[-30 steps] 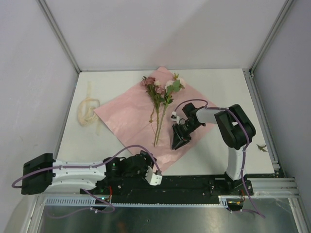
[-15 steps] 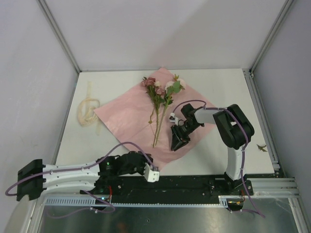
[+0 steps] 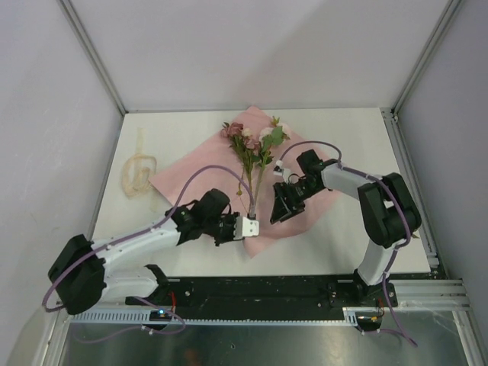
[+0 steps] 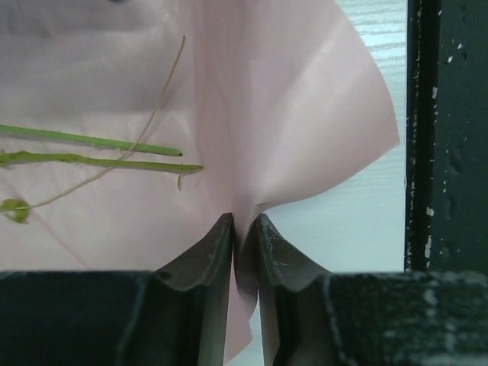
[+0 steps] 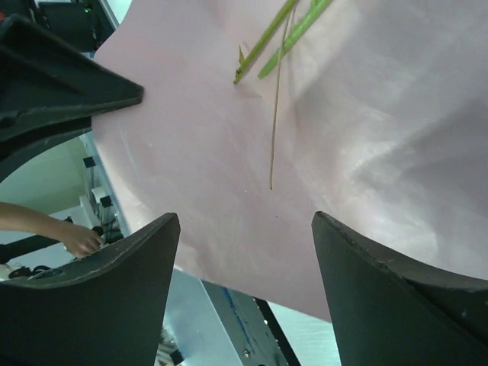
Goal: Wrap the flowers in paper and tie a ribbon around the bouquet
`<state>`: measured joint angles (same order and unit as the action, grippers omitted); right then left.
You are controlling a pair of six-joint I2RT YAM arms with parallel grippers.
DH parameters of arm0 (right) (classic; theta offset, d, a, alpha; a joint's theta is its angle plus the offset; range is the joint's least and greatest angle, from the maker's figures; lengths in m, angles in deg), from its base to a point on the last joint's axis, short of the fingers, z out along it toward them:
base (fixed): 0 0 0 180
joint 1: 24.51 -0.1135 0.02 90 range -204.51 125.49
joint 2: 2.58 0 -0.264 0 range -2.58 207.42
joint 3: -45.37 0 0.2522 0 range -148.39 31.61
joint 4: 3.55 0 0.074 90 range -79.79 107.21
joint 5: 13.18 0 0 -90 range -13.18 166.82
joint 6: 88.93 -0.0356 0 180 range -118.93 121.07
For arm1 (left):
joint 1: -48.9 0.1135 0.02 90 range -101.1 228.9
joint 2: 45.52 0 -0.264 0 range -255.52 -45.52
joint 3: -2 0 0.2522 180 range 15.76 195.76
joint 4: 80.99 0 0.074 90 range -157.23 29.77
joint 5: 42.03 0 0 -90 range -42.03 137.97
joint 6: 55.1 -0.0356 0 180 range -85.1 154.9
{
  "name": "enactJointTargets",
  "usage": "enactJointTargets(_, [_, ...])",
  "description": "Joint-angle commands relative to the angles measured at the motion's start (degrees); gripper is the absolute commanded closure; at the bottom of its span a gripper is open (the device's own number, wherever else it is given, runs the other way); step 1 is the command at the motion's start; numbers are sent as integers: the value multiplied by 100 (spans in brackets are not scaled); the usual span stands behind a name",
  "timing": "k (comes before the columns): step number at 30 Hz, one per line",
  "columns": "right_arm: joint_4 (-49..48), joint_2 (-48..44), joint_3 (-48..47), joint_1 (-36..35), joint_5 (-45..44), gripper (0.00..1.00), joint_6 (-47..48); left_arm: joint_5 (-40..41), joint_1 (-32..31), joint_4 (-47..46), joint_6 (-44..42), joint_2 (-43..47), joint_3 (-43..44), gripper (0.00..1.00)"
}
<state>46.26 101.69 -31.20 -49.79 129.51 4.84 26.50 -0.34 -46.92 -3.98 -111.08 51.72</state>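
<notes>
The pink paper (image 3: 202,179) lies spread on the white table, and the flowers (image 3: 255,136) rest on it with their heads at the far side and their stems (image 3: 248,194) pointing toward me. My left gripper (image 3: 245,232) is shut on the paper's near corner. In the left wrist view a raised fold of paper (image 4: 297,114) is pinched in the left gripper (image 4: 244,227), with the stem ends (image 4: 114,162) to its left. My right gripper (image 3: 279,209) hangs open over the paper's right part. The right wrist view shows nothing in my right gripper (image 5: 245,223), only paper (image 5: 206,137) and stems (image 5: 271,42) below. The cream ribbon (image 3: 139,175) lies bunched at the left.
The black base rail (image 4: 446,152) runs just on my side of the paper's near corner. Metal frame posts and the enclosure walls (image 3: 91,61) border the table at the back and sides. A person's hand (image 5: 76,238) shows outside the cell in the right wrist view.
My left arm swung forward from the rail to the paper's near corner and its jaws shut on it, lifting the corner. The right gripper opened and shifted slightly farther in.
</notes>
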Motion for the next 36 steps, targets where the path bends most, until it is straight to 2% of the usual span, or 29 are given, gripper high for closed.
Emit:
enactJointTargets(1, [175, -493, -43, 247, 349, 22, 634, -1286, 521, 706, 266, -595, 720, 75])
enactJointTargets(12, [31, -717, -41, 379, 643, 15, 1368, -2551, 1845, 1559, 890, -2798, 2427, 71])
enactJointTargets(16, [-249, -705, -34, 263, 185, 14, 1561, -2746, 2030, 1733, 954, -3192, 2770, 67])
enactJointTargets(20, [-807, -494, -48, 113, -362, 16, 1361, -2761, 2102, 1790, 1059, -3471, 3025, 65])
enactJointTargets(22, [-897, -383, -111, 63, -430, 25, 1273, -2731, 2159, 1798, 1146, -3621, 3152, 64])
enactJointTargets(24, [-889, -278, -184, 22, -488, 40, 1231, -2700, 2250, 1795, 1273, -3743, 3270, 62])
enactJointTargets(27, [-825, -138, -272, 17, -629, 71, 1101, -2656, 2479, 1798, 1502, -3787, 3345, 52])
enactJointTargets(30, [-753, 10, -339, 24, -736, 90, 846, -2555, 2805, 1789, 1752, -3572, 3297, 41])
enactJointTargets(32, [-789, 117, -371, 17, -822, 98, 575, -2432, 3031, 1743, 1996, -3194, 3222, 36])
enactJointTargets(36, [-795, 380, -529, 14, -908, 100, 144, -2038, 3530, 1430, 2595, -2176, 2929, 28])
